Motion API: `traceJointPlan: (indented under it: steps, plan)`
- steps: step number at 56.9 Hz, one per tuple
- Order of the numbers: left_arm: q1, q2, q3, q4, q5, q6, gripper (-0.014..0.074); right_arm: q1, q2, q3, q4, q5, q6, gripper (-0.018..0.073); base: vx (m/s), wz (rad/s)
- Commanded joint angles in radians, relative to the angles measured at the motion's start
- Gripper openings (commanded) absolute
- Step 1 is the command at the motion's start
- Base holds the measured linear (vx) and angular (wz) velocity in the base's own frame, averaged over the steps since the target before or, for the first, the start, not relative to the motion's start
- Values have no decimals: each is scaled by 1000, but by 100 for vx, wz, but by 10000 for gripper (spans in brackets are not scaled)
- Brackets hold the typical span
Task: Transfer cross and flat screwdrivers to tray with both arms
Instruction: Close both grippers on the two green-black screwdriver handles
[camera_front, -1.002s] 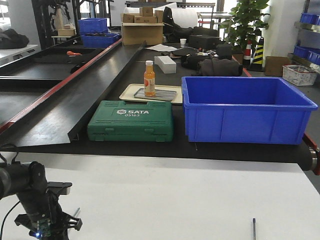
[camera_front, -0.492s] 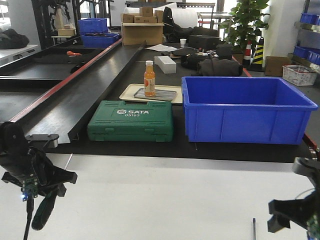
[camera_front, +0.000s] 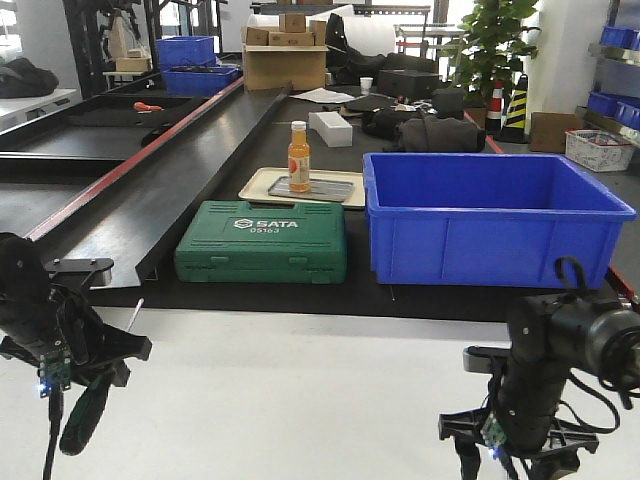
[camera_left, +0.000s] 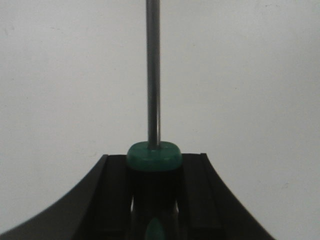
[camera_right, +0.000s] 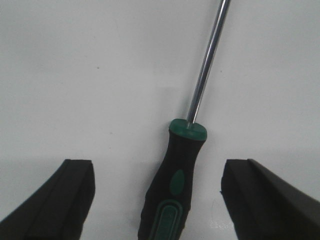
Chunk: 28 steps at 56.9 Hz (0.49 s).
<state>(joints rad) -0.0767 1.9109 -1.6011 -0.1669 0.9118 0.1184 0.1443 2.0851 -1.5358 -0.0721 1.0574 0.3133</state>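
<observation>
Plainly mid-pickup, one tool in hand and one not yet taken. On the left arm (camera_front: 25, 300): gripping one screwdriver (camera_left: 153, 152) in closed jaws, clamped on the handle just under the green collar, shaft running straight ahead. On the right arm (camera_front: 560, 350): hovering with jaws spread wide either side of the second screwdriver (camera_right: 172, 180) and touching neither flank of its handle. Lying flat on the white worktop (camera_right: 75, 75), that one, shaft angled up and to the right.

Judged next: allow for that slant against the jaw line, lower, close squarely on the handle, lift. After that, carry both forward to the tray (camera_front: 335, 189), well apart from here, behind the green case (camera_front: 262, 243) and just left of the blue bin (camera_front: 490, 220). Likely a long reach from either side.

From the front only: the held screwdriver up off the worktop, tilted, handle low and tip high; also the tray's place. Hidden there behind the right arm: the second screwdriver. From the wrists only: grip shut on the left, gap open on the right.
</observation>
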Motion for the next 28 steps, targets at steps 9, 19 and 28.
traceJointPlan:
  steps: [9,19,28]
  plan:
    - [-6,-66,-27,-20,-46,-2,-4,25,-25,-35,-50,-16,137,559,0,0]
    - [-6,-66,-27,-20,-45,-2,-4,1,-6,7,-14,-30,144,559,0,0]
    - [-6,-66,-27,-19,-45,12,-4,2,-5,71,-24,-108,157,559,0,0]
